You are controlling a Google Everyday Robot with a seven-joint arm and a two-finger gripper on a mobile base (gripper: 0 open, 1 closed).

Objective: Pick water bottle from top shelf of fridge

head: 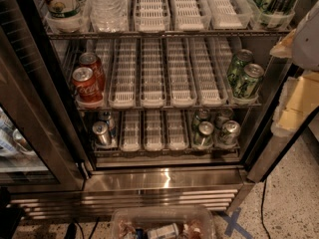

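The water bottle [107, 6] is clear and ribbed and stands at the left of the top shelf [164, 33]. Its upper part is cut off by the top edge of the view. A white-and-green printed bottle [62, 1] stands just left of it. The top shelf is a wire rack with long white slotted lanes. The fridge [164, 178] is open in front of me. My gripper [306, 39] shows only as a pale blurred shape at the right edge, level with the middle rack, far right of the water bottle and touching nothing I can see.
Red cola cans [87, 81] and green cans [245, 76] stand on the middle rack, with silver and green cans [212, 131] below. The glass door [30, 108] at left is shut. A clear plastic bin [162, 223] and cables [75, 229] lie on the floor before the louvred base.
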